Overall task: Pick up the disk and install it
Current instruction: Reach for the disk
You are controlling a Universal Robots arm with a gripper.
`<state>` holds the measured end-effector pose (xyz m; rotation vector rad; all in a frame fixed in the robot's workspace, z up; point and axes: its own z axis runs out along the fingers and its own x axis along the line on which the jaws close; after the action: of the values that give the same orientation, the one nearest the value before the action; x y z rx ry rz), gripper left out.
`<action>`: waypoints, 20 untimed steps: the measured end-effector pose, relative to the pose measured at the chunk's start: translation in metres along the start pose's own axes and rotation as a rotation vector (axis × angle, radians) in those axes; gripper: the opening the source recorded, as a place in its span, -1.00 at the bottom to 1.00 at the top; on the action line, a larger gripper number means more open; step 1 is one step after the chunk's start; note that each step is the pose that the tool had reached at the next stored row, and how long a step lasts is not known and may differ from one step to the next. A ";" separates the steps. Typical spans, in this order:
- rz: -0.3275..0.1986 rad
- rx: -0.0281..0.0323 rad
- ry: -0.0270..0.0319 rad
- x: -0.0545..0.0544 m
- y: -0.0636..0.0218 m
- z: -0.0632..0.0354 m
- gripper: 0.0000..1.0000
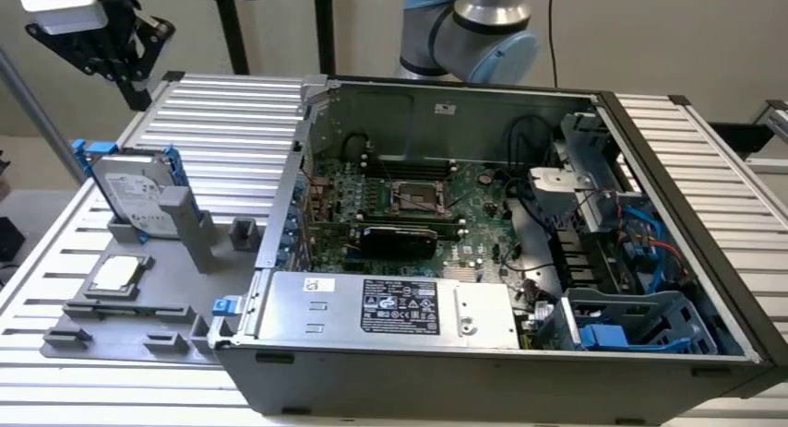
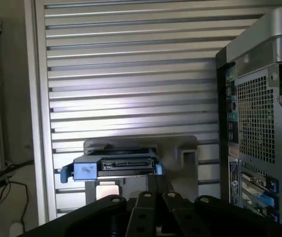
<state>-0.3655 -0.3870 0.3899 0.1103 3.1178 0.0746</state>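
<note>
Exterior view puts the gripper [image 1: 111,58] at the upper left of the frame, hanging above and well apart from the disk [image 1: 129,192]. The disk stands upright in a grey holder [image 1: 185,229] at the exterior view's left. We judge the pick-up step to be in hand, at its approach. Nothing is grasped, and the tool is clenched.

In the wrist view the gripper [image 2: 156,197] looks along at the disk [image 2: 116,165], whose connector edge and blue rails face the camera. The rear of the computer case [image 2: 259,123] stands off to one side. As we read it, the pick calls for lining up squarely with the disk's narrow upper edge and taking it between the rails, since it stands on edge in its slot.

As for containers, the grey fixture plate [image 1: 74,339] carries the holder with the disk. It also carries a small square silver chip [image 1: 117,272] lying flat in a recess, nearer the frame's lower left. The open computer case [image 1: 493,372] holds the motherboard [image 1: 407,201] at centre and the power supply [image 1: 382,307] along its lower edge. A blue drive cage [image 1: 634,321] sits at its lower right.
</note>
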 end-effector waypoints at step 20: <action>-0.006 0.0011 0.0062 0.066 -0.0018 0.0134 -1.00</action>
<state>-0.4314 -0.3835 0.3751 0.1008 3.1242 0.0733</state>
